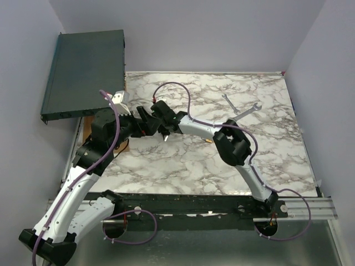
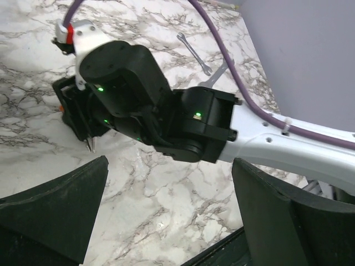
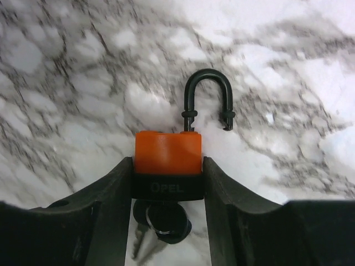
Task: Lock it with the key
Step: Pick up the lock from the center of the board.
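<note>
An orange padlock (image 3: 168,152) with a black band sits between the fingers of my right gripper (image 3: 168,169), which is shut on it. Its black shackle (image 3: 208,97) is up and open, with the free end clear of the body. A key with a black head (image 3: 163,221) sits in the bottom, and a ring with spare keys hangs from it. In the top view the right gripper (image 1: 159,113) hovers over the table's left middle, keys (image 1: 166,136) dangling. My left gripper (image 1: 142,121) is open and empty right beside it, facing it. In the left wrist view its fingers (image 2: 277,210) frame bare marble, with the keys (image 2: 90,145) ahead.
Two wrenches (image 1: 228,102) (image 1: 247,112) lie on the marble table (image 1: 183,166) at the back right; both also show in the left wrist view (image 2: 194,52). A dark green flat case (image 1: 83,72) stands raised at the back left. A small orange item (image 1: 208,141) lies under the right forearm.
</note>
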Available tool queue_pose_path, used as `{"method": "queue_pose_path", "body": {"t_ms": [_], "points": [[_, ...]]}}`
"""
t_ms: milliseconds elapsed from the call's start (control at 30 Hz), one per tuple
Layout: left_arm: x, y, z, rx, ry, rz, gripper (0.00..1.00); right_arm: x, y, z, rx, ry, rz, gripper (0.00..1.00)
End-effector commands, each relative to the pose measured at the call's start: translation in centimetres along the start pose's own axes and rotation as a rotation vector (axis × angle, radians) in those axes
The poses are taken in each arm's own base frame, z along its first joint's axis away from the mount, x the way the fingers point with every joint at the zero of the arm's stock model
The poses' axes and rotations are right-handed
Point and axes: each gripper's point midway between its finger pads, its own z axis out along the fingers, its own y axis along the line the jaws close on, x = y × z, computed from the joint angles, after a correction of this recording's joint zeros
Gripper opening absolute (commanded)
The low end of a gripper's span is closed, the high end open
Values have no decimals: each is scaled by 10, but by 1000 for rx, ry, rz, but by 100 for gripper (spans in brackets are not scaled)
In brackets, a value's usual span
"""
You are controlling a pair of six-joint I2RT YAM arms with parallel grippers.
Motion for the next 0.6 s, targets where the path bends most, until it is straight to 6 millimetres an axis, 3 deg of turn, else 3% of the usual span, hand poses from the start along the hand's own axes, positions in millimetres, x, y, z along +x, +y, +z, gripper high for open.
{"method": "queue_pose_path", "body": {"t_ms": [0,33,200,400,567], "points": [[-6,-4,-2,26,-3,61,90,-21,-8,-55,-24,-52,-7,2],[-10,-8,-4,46,-14,86,89,-32,-5,-77,-70,-78,3,1],[-36,-38,-19,167,-84,213,85,-49,6,-178,-301,-143,32,1],[-63,-88,-42,381,-157,366,85,-43,19,-286,-584,-168,27,1],[-61,-122,-65,578,-150,504,85,-43,23,-369,-775,-207,25,1]]}}
